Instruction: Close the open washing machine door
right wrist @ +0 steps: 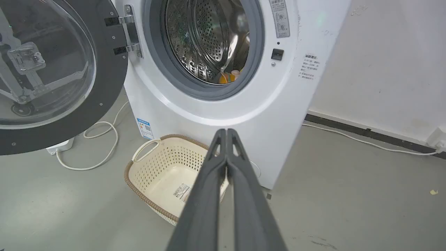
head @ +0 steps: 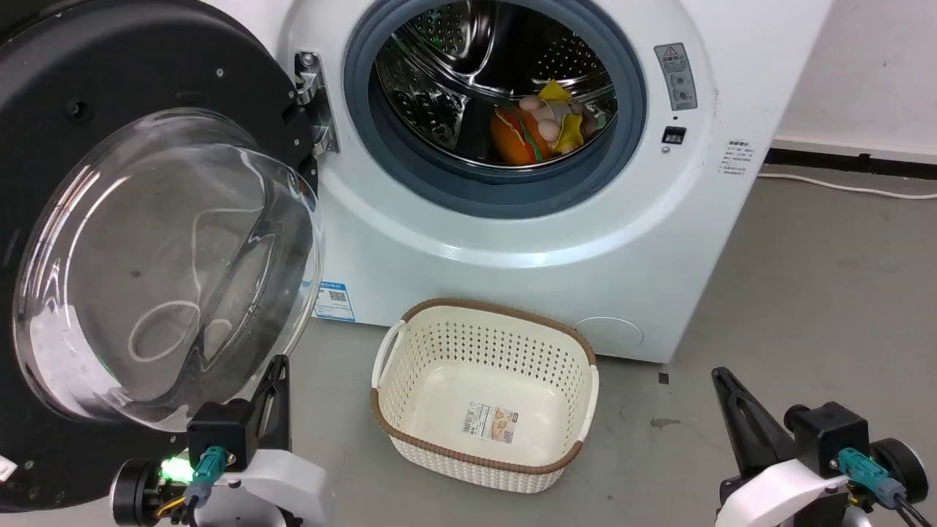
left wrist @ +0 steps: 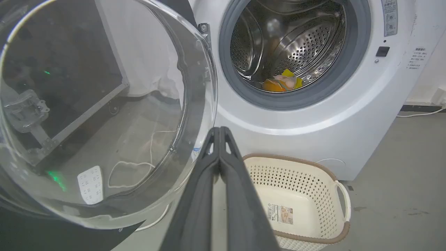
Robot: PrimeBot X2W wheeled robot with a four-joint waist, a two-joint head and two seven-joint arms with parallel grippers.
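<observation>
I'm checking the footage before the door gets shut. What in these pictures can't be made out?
Washing machine door: head view's left edge cuts off its rim; its outer face is turned away.
Colourful items in the drum: head view, small and piled together; unclear what each is.
Label on the washing machine: print too small, all views.
Sticker in the basket: head view, print too small.
</observation>
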